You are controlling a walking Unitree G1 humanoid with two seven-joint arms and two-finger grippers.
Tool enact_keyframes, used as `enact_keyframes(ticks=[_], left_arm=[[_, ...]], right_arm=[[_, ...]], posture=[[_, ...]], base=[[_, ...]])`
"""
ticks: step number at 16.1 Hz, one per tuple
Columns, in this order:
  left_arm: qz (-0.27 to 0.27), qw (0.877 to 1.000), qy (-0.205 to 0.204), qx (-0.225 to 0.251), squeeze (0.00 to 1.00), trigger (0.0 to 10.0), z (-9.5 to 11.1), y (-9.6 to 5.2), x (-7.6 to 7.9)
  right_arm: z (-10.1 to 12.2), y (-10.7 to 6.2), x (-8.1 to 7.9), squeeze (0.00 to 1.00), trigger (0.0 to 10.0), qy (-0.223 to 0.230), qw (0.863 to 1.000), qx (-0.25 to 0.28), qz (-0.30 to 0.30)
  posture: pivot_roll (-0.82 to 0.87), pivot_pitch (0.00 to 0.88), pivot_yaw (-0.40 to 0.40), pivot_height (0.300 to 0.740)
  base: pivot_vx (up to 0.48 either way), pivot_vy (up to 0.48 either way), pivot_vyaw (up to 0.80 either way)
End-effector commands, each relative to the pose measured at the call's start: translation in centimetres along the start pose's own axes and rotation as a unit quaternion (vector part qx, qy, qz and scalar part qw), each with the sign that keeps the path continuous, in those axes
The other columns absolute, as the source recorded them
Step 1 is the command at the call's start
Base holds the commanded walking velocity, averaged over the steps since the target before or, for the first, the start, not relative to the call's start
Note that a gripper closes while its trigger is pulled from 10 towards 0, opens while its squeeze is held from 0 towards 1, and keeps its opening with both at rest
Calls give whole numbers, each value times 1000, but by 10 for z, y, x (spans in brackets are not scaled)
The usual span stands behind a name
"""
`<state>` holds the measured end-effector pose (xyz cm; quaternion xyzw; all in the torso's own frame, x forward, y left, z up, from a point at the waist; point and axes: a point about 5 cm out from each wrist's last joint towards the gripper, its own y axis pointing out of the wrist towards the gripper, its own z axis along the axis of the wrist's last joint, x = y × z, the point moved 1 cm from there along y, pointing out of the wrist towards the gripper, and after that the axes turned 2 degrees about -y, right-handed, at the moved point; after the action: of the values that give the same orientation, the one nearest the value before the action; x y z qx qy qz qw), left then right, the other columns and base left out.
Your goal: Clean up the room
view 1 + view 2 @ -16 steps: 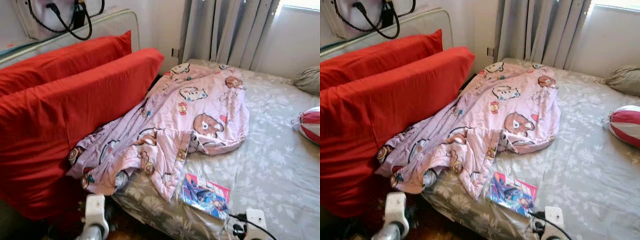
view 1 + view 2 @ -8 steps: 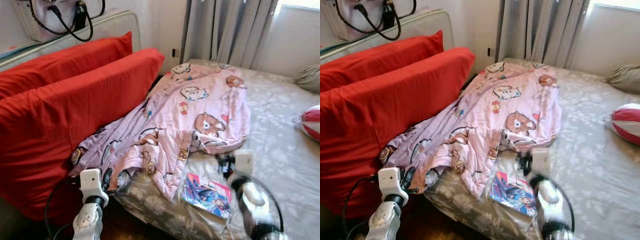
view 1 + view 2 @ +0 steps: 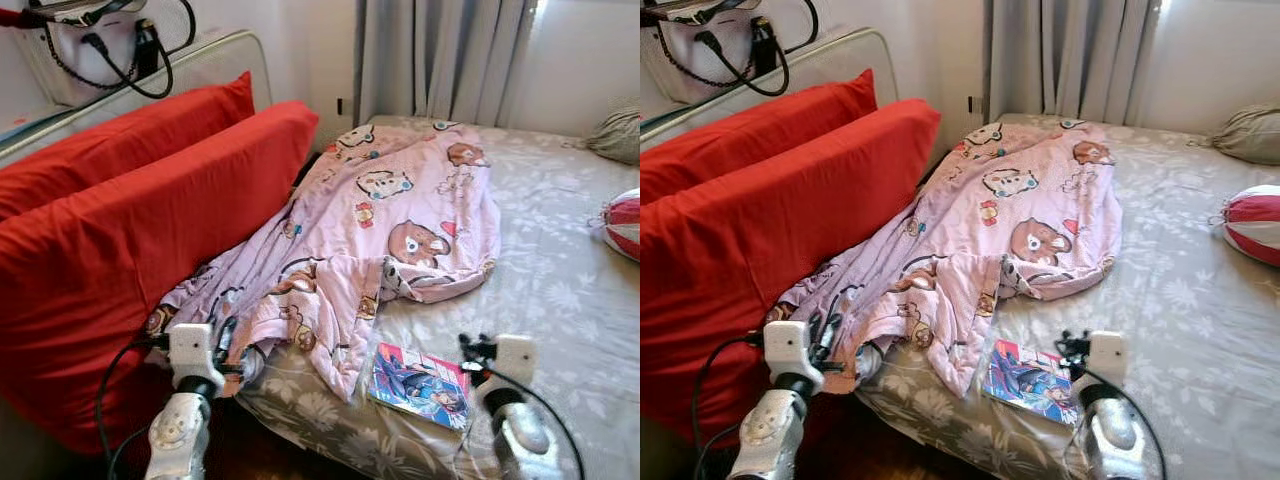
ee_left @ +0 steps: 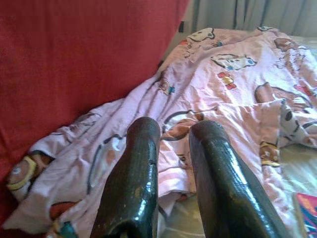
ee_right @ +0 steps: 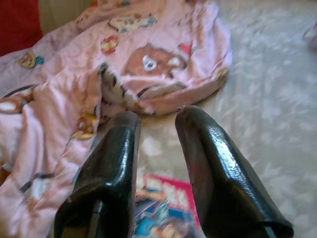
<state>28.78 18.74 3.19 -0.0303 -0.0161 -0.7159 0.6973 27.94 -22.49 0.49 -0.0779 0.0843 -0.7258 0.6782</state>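
Both arms are up over the near edge of the bed (image 3: 560,250), looks like a setup for grabbing the pink blanket (image 3: 400,215)

- Blanket: crumpled heap running from the near left corner, where it spills against the red pillows (image 3: 130,230), up toward the far curtains (image 3: 440,55). Not spread flat, so my read is it's the main thing to tidy here
- left gripper (image 4: 173,136): fingers a little apart, nothing between them, poised just above the near left folds of the blanket. Aimed along the bunched edge, a sensible place to pinch loose fabric
- right gripper (image 5: 156,119): fingers also apart and empty, hovering over the magazine (image 3: 420,383), pointing at the blanket's lower right flap. Contact with the magazine: can't tell, looks clear of it
- Magazine lies flat on the grey floral sheet at the near edge, just beside the blanket's hanging corner, not under it as far as I can see
- Striped ball (image 3: 622,222) sits at the far right, well apart from everything; grey cushion (image 3: 615,135) beyond it by the window
- Handbag (image 3: 90,50) hangs at the headboard, far left

Risk: blanket drags the magazine off the edge when lifted
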Motion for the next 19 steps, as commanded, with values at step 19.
enact_keyframes(ticks=[19], left_arm=[[13, 997, -12, 75, 0, 10000, 43, -5, 4]], right_arm=[[42, 22, -23, 0, 10000, -40, 996, 49, 62]], posture=[[29, 0, -37, 644]], base=[[0, 0, 0]])
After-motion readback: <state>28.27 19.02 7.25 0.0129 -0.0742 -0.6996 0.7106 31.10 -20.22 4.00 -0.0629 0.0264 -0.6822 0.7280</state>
